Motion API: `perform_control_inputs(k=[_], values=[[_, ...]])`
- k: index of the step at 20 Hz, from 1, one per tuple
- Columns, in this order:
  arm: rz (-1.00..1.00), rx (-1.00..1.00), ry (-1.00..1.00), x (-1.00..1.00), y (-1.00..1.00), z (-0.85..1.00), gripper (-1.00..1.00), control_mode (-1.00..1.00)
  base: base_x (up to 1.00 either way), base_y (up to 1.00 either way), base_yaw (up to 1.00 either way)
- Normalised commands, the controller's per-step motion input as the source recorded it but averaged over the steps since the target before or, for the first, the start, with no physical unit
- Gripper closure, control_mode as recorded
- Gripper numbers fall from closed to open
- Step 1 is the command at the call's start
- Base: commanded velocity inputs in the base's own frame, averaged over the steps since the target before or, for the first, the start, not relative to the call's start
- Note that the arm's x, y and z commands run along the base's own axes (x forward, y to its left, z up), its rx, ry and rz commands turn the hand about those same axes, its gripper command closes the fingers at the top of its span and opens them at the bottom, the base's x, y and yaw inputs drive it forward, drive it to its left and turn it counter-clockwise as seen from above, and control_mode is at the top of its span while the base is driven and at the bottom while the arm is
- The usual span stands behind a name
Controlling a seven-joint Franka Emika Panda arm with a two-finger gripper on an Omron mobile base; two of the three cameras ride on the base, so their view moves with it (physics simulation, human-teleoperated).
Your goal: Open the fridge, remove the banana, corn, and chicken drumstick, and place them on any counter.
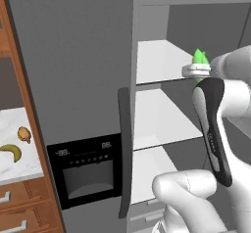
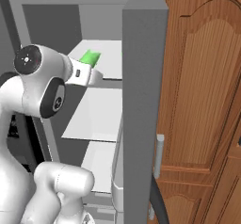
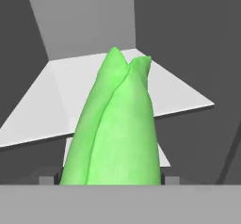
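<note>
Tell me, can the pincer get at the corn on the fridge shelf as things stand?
Probably yes. The right door stands open, and the hand view has the corn right between the pincer tips, jaws wide. Nothing shows between them; whether it's already touching, I can't tell.

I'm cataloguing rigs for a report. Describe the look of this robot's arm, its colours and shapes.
The arm is made of glossy white, rounded, bulbous links. One link carries a long black glossy panel with small markings. A wrist joint ends in a dark round cap with a pale centre mark. The wrist has a grey ring. No cables show.
</note>
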Motion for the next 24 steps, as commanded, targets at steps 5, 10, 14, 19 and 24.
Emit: perform_control_inputs(k=[5,10,14,19,24], values=[[0.02,-0.09,-0.01,-0.99,0.07,0.04,1.0,-1.0,0.0,0.0,0.0],[0.0,-0.08,0.0,-0.81,0.14,0.07,1.0,-1.0,0.0,0.0,0.0],[0.0,-0.02,0.0,-0.28,0.06,0.0,1.0,-1.0,0.0,0.0,0.0],[0.0,0.0,0.0,0.0,0.0,0.0,1.0,-1.0,0.0,0.0,0.0],[0.0,0.0,0.0,0.0,0.0,0.0,1.0,1.0,0.0,0.0,0.0]])
